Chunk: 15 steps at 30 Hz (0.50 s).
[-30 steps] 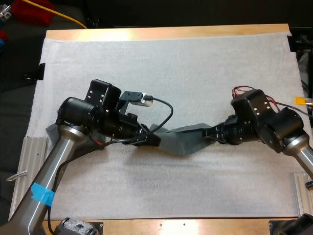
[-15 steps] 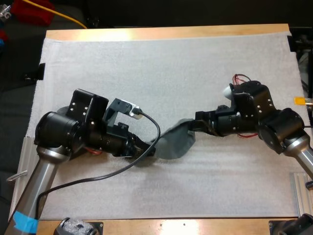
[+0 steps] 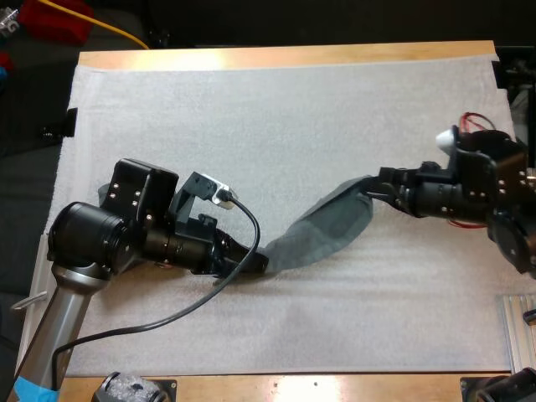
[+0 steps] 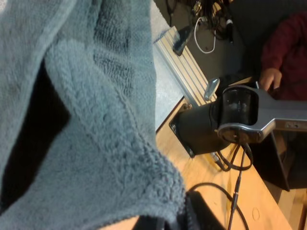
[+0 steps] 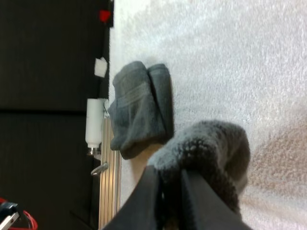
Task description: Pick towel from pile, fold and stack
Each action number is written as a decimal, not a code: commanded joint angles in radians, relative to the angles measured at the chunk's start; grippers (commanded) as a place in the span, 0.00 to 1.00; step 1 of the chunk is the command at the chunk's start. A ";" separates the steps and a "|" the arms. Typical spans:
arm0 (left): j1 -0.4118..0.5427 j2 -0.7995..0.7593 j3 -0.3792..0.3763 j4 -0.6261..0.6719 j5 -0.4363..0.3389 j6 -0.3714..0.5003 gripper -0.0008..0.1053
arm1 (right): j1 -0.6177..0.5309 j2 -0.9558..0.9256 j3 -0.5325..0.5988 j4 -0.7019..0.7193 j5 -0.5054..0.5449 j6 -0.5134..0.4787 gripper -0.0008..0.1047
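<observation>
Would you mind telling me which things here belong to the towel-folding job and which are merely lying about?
Part of the job: the towel stretched between the left gripper and the right gripper; the second towel, bundled at the mat's edge.
Just lying about: the metal rail beside that bundle; a person's hand beyond the table's edge.

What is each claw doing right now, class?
Left claw: closed on one end of the dark grey-green terry towel.
Right claw: closed on that towel's other end.

Towel (image 3: 322, 229) longer, farther right.
</observation>
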State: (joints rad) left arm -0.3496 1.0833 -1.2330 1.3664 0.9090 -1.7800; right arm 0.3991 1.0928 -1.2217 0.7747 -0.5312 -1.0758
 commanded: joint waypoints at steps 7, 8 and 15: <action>-0.001 -0.007 -0.006 -0.121 0.085 -0.098 0.01 | 0.005 -0.033 -0.008 0.189 0.031 -0.130 0.02; -0.001 -0.007 -0.006 -0.118 0.085 -0.097 0.01 | 0.005 -0.036 -0.008 0.215 0.041 -0.146 0.02; -0.001 -0.007 -0.006 -0.090 0.022 -0.078 0.01 | 0.005 -0.047 -0.008 0.453 0.110 -0.334 0.02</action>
State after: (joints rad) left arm -0.3496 1.0833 -1.2330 1.2784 0.9328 -1.8625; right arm 0.4040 1.0563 -1.2217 1.2036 -0.4280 -1.3863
